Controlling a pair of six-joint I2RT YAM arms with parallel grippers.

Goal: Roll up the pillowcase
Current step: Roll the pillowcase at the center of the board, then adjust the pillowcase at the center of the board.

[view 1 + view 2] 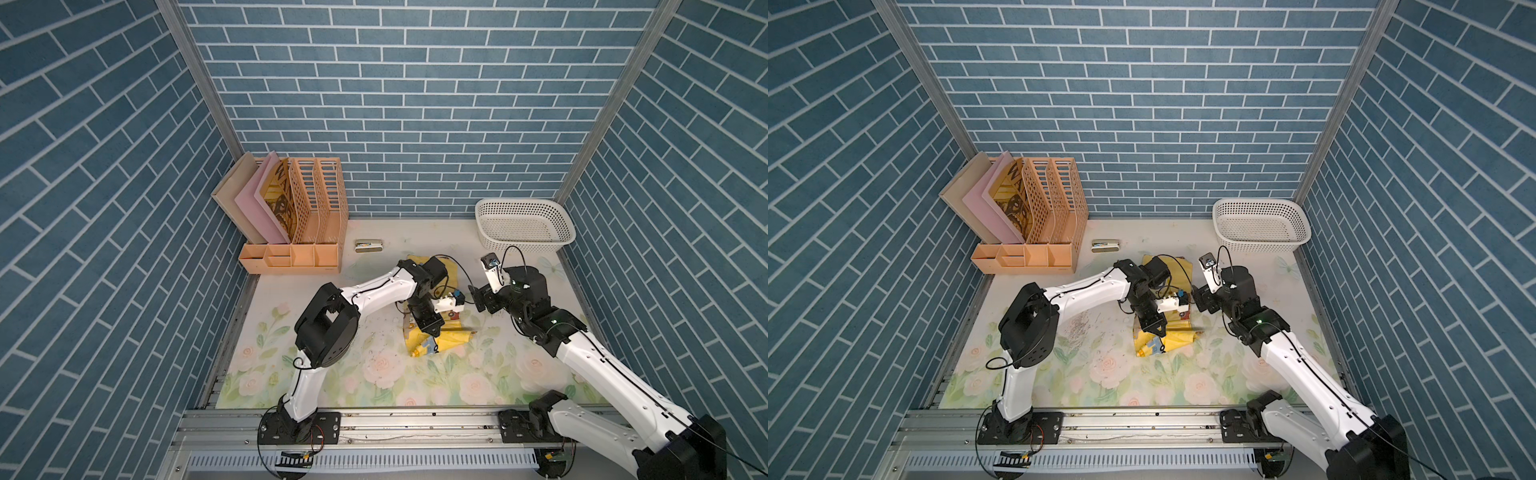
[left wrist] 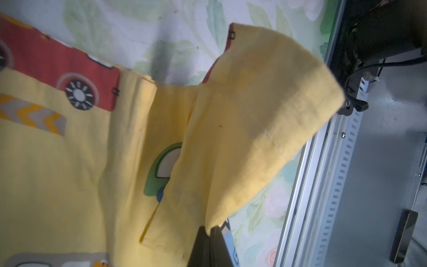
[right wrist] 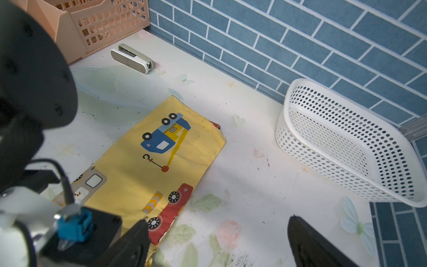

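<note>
Left wrist view: pillowcase (image 2: 254, 111) corner pinched between the left jaws.

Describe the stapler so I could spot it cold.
Find the peach file organizer in the far left corner. Just right of it, near the back wall, lies the stapler: a small, pale, rounded bar, far smaller than the white perforated basket in the far right corner.

Left gripper (image 2: 209, 233) pinched closed, right gripper (image 3: 218, 222) wide.
</note>
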